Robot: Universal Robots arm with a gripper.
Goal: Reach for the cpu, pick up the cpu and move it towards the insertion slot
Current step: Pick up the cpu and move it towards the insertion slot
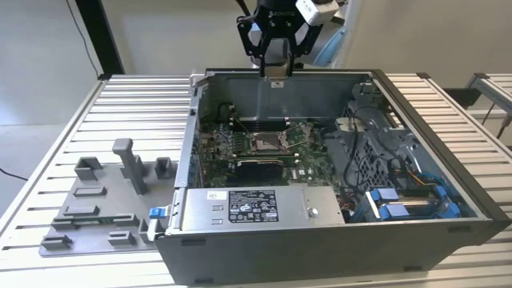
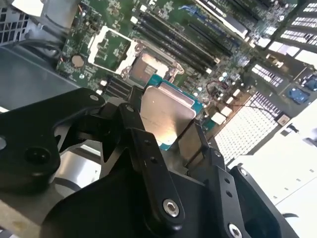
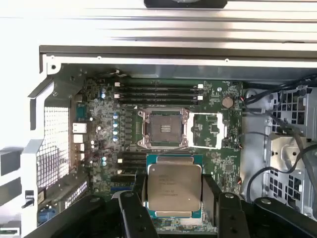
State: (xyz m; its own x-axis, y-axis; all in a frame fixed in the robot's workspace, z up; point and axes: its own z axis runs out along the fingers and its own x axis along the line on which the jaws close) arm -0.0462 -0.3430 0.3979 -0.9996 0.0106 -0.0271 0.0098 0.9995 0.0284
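Note:
My gripper [image 1: 275, 73] hangs above the back wall of the open computer case [image 1: 448, 138], shut on the cpu [image 1: 276, 71]. In both wrist views the cpu [image 3: 174, 186] [image 2: 166, 116] is a flat square chip with a pale silver top and a teal rim, clamped by its edges between the two black fingers [image 3: 134, 210]. The insertion slot [image 3: 164, 129] is a silver-framed socket with a dark centre on the green motherboard, with its load plate [image 3: 207, 131] swung open beside it. It lies below the held chip and apart from it [image 1: 268, 142] [image 2: 148, 67].
Memory slots [image 3: 158, 91] run along both sides of the socket. Cables and a blue drive bay [image 1: 400, 204] fill the case at the exterior view's right, and a labelled power supply [image 1: 252, 207] sits at its front. A grey fixture plate with blocks [image 1: 104, 204] lies on the slatted table.

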